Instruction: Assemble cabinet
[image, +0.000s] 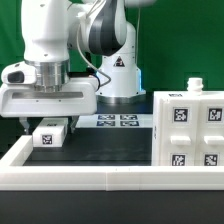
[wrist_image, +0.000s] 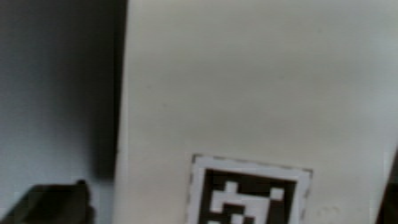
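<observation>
The cabinet, a big white box with black-and-white tags on its faces, stands at the exterior view's right. A small white tagged block lies on the dark table at the left. My gripper is lowered over this block, jaws apart, with one dark finger a little clear of the block's side. In the wrist view the block fills most of the picture, its tag is near the gripper, and a dark finger stands apart from the block's edge. The other finger is hard to make out.
The marker board lies flat at the back of the table, in front of the arm's base. A long white rail edges the table along the front.
</observation>
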